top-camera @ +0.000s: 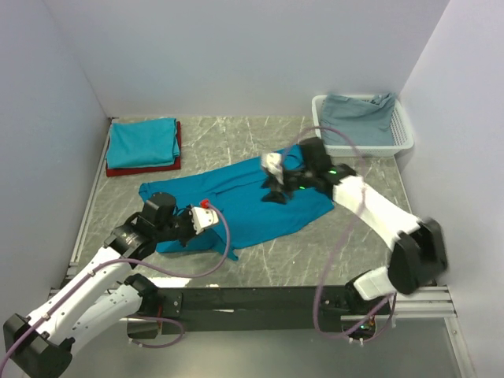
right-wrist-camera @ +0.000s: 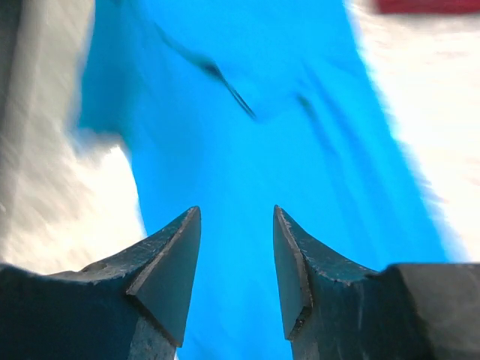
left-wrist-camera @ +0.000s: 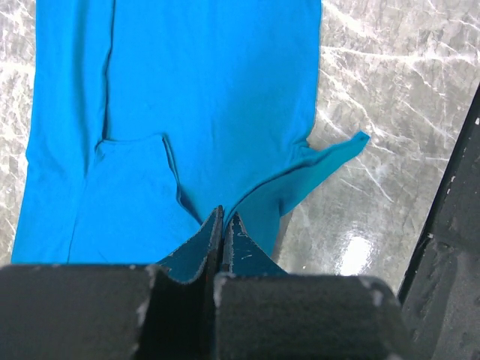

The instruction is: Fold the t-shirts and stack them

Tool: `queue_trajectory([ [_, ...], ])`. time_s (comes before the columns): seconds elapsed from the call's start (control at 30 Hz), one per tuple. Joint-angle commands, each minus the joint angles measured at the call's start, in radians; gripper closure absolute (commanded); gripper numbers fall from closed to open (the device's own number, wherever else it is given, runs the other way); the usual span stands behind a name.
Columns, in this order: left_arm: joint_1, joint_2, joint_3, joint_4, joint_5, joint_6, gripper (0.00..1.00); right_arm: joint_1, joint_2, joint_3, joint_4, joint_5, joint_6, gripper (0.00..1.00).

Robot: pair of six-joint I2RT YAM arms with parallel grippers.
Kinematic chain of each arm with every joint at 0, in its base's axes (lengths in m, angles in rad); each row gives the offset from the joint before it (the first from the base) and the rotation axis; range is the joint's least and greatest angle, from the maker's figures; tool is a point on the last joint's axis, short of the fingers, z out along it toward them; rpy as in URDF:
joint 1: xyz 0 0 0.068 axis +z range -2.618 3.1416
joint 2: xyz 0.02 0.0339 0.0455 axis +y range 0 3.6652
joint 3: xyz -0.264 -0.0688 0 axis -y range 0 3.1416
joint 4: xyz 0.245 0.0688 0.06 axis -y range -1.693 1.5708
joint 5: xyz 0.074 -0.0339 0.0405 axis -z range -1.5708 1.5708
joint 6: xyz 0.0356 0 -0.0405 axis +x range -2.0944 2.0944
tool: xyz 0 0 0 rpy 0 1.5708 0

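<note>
**Teal shirt pinched at one edge, open hand over the other**

Grey marbled tabletop [top-camera: 354,228] fills the space between pale walls. A spread t-shirt [top-camera: 236,201], bright teal-blue, lies flat at its middle. At the far left a folded teal t-shirt [top-camera: 142,142] rests on a dark red t-shirt [top-camera: 142,168], whose edge shows along the near and right sides. At the far right a white lattice basket [top-camera: 402,130] holds a grey-blue cloth [top-camera: 358,110].

No label or lettering is large enough to read in any view.

The left hand [top-camera: 206,216] sits at the near-left edge of the spread t-shirt. Only its wrist view shows the grip: the fingers [left-wrist-camera: 240,251] are pressed together on a pinch of the teal cloth, and a narrow tail of fabric [left-wrist-camera: 330,161] trails onto bare marble.

The right hand [top-camera: 276,191] is over the far-right part of the same shirt. From above its jaws are hard to judge. Its wrist view, though blurred, shows the fingers [right-wrist-camera: 169,266] parted with a narrow gap and teal cloth beneath them. I cannot tell whether they touch it.
</note>
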Motion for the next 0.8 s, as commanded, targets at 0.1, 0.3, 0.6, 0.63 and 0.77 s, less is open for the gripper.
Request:
queue_trajectory([
  [0.1,-0.008,0.019,0.027,0.022,0.001,-0.026,1.00,-0.236,-0.181,-0.148,-0.460,0.309,-0.866,0.49],
  [0.3,-0.016,0.016,0.028,0.029,0.011,-0.020,1.00,-0.457,-0.112,-0.219,-0.444,0.414,-1.053,0.51],
  [0.6,-0.019,-0.003,0.027,0.005,-0.012,-0.032,1.00,-0.467,0.220,0.044,-0.546,0.458,-1.126,0.52],
  [0.63,-0.019,-0.017,0.024,0.008,-0.010,-0.034,1.00,-0.467,0.262,0.063,-0.549,0.466,-1.120,0.52],
  [0.77,-0.019,-0.036,0.009,0.018,-0.012,-0.037,1.00,-0.454,0.330,0.114,-0.572,0.492,-1.114,0.52],
])
